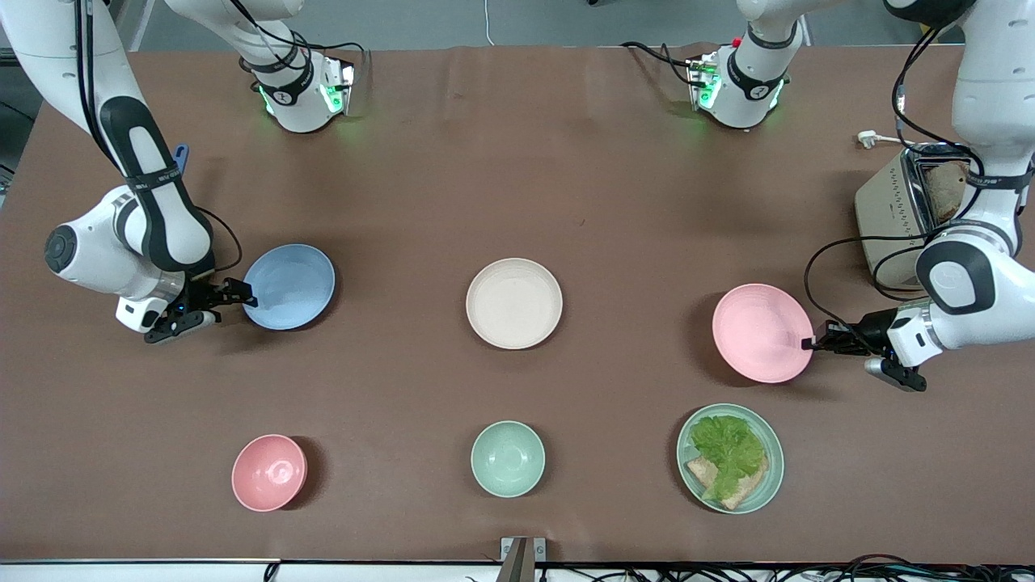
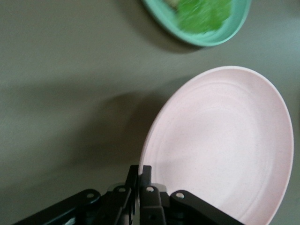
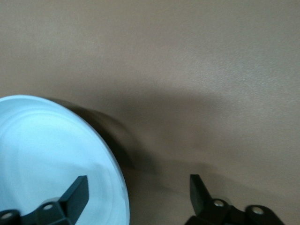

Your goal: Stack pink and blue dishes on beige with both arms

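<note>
The pale pink plate [image 1: 760,331] sits toward the left arm's end of the table. My left gripper [image 1: 811,343] is shut on its rim. In the left wrist view the left gripper [image 2: 139,171] pinches the edge of the pink plate [image 2: 220,145], which looks tilted and casts a wide shadow. The light blue plate [image 1: 289,284] lies toward the right arm's end. My right gripper [image 1: 242,296] is open at its rim. In the right wrist view the right gripper [image 3: 138,183] straddles the edge of the blue plate [image 3: 47,150], one finger over the plate and one outside. The beige plate [image 1: 514,303] rests between them, bare.
Nearer the front camera stand a pink bowl [image 1: 269,472], a green bowl [image 1: 508,458] and a mint-green plate [image 1: 772,461] holding lettuce and bread, also seen as the mint plate [image 2: 201,37]. A toaster [image 1: 889,210] with a bread slice stands beside the left arm.
</note>
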Controlling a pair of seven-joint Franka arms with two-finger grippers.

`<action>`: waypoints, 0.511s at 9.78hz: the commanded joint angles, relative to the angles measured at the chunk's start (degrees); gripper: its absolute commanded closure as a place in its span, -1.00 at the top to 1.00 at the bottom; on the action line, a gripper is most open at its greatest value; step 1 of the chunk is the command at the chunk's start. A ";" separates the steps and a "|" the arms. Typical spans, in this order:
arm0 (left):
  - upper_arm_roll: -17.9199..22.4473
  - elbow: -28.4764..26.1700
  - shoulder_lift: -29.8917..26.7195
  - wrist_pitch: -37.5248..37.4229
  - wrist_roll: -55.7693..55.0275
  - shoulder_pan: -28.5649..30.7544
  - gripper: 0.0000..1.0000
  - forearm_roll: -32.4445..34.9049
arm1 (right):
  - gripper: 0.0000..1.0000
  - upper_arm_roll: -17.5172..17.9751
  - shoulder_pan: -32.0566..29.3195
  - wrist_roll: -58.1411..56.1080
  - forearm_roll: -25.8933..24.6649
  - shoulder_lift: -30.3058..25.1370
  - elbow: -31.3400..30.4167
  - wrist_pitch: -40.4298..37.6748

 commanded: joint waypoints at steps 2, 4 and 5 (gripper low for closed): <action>-0.67 -2.80 -7.61 -0.31 -24.94 -12.29 -0.99 6.63 | 0.49 0.54 0.10 -2.14 4.90 0.12 -1.28 0.90; -0.68 -2.72 -8.06 0.12 -42.77 -22.13 -1.00 10.57 | 0.27 0.54 0.36 -2.23 5.27 0.47 -1.28 0.90; -0.85 -2.37 -7.54 0.65 -51.83 -26.53 -1.00 13.56 | 0.22 0.54 0.36 -2.23 5.36 0.82 -1.28 0.99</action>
